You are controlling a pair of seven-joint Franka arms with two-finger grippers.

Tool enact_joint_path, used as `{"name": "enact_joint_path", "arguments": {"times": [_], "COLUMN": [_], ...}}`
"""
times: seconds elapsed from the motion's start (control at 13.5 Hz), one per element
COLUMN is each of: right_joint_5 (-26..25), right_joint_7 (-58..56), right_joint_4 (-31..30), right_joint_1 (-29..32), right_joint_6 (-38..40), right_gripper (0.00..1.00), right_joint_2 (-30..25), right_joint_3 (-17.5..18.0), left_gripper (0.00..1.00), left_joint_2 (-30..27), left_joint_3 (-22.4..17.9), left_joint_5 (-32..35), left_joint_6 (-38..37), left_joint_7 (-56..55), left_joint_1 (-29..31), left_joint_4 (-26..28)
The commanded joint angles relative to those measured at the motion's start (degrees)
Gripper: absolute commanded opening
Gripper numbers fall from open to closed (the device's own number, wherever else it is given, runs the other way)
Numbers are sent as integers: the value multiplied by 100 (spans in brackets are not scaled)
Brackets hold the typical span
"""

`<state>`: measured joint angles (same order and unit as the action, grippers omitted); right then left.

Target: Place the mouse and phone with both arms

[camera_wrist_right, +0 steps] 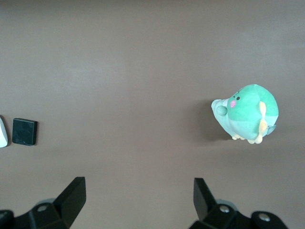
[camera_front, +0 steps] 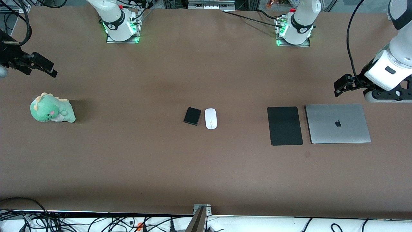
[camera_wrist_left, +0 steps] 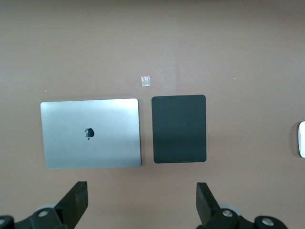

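Front view: the mouse (camera_front: 210, 118) and phone (camera_front: 192, 116) lie just beside each other mid-table, well apart from the mat (camera_front: 285, 125), laptop (camera_front: 337, 123) and plush (camera_front: 52, 109). Left gripper (camera_front: 341, 85) hangs above the table near the laptop, right gripper (camera_front: 42, 66) near the plush; both wait with fingers spread, empty. Left wrist view: mouse (camera_wrist_left: 301, 139) at the frame's edge. Right wrist view: phone (camera_wrist_right: 25, 131) beside the mouse (camera_wrist_right: 3, 132). Both look light and rigid; the glossy mouse may slip, so pinch its long sides; take the phone across its flat edges.
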<state>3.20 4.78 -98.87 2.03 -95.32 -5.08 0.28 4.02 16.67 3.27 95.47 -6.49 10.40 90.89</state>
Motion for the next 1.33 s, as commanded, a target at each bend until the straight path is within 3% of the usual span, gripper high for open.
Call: {"name": "enact_joint_path", "arguments": {"times": [0.0, 0.15, 0.3, 0.74, 1.04, 1.26], "right_joint_5": [110, 111, 110, 110, 93, 75], "right_joint_7": [-3, -47, -91, 75, 934, 1498], "right_joint_4": [114, 114, 88, 44, 44, 44], "right_joint_1": [26, 26, 26, -176, -570, -799], "right_joint_6": [83, 83, 110, 435, 374, 304], "right_gripper": [100, 100, 100, 100, 100, 100], "right_joint_2": [77, 69, 77, 375, 736, 929], "right_joint_3": [25, 25, 25, 34, 25, 25], "left_gripper": [100, 100, 100, 100, 100, 100], "left_joint_2": [-15, -32, 11, 477, 837, 1311], "left_joint_3": [47, 82, 398, 408, 452, 452], "left_joint_5": [68, 16, 94, 77, -20, -468], "left_joint_6": [-134, -125, -107, -379, -485, -66], "left_joint_7": [17, 104, 61, 131, -122, -1017], "left_joint_1": [15, 15, 15, -55, -660, -1161], "left_joint_4": [-133, -151, -142, -107, -115, -133]}}
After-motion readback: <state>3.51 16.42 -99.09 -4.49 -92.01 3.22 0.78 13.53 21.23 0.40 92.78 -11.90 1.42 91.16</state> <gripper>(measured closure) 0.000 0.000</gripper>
